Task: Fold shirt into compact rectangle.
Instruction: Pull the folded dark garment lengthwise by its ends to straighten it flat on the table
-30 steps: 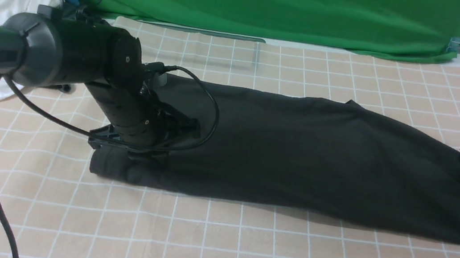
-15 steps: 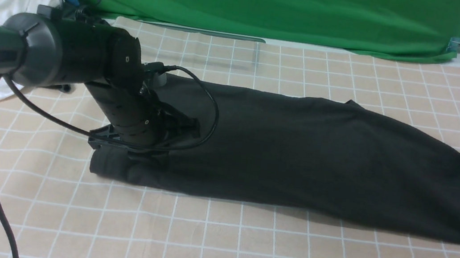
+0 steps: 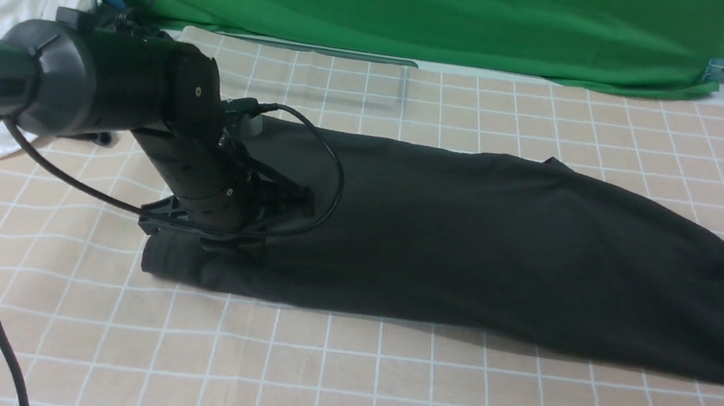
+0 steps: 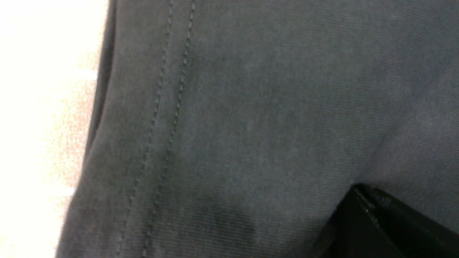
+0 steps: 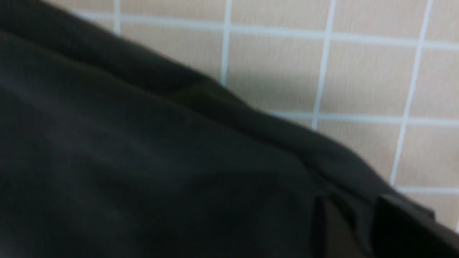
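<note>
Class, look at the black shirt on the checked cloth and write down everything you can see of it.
The shirt is black, matte, soft knit cloth, folded into a long band lying flat across the checked cloth. Its left end is bunched thick; its right end runs out of the front view. A double row of stitching shows near one edge. No print shows. The left gripper rests shut on its left end.

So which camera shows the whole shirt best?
The front view: the shirt stretches across the mat there, with only its right end cut off by the frame. The left wrist view shows just a close-up of its stitched fabric. The right wrist view shows a blurry stretch of its edge over the mat.
</note>
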`<act>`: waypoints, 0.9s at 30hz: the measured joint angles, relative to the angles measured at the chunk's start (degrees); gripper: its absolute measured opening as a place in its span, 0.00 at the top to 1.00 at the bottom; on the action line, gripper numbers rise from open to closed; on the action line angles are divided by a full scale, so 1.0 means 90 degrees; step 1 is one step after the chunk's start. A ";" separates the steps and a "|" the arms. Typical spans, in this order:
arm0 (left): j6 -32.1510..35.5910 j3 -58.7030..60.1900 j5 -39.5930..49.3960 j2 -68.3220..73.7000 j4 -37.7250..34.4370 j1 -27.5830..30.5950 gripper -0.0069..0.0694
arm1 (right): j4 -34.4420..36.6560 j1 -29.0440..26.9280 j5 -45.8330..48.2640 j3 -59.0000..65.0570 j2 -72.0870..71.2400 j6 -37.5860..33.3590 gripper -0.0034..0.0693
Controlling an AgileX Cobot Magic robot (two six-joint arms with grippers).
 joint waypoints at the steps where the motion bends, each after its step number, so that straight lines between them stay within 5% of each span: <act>1: 0.0008 0.0000 0.0000 0.0000 -0.0013 0.0007 0.89 | 0.0008 0.0000 0.0038 0.0000 0.0000 0.0055 0.50; 8: 0.0008 0.0002 -0.0019 0.0000 -0.0060 0.0007 0.89 | 0.0008 0.0000 0.0123 -0.0002 0.0227 0.0208 0.16; 16: 0.0087 0.0007 -0.0025 0.0000 -0.0066 0.0007 0.89 | 0.0013 0.0000 0.0271 -0.0069 0.0737 0.0176 0.16; 18: 0.0100 0.0015 -0.0043 0.0000 -0.0068 0.0007 0.89 | 0.0056 0.0000 0.0295 -0.0115 0.0781 0.0100 0.23; 23: 0.0128 0.0022 -0.0050 0.0000 -0.0081 0.0007 0.89 | 0.0169 0.0019 0.0367 -0.0123 0.0802 -0.0205 0.75; 27: 0.0128 0.0022 -0.0045 0.0000 -0.0085 0.0007 0.89 | 0.0030 0.0018 0.0388 -0.0123 0.0752 -0.0312 0.86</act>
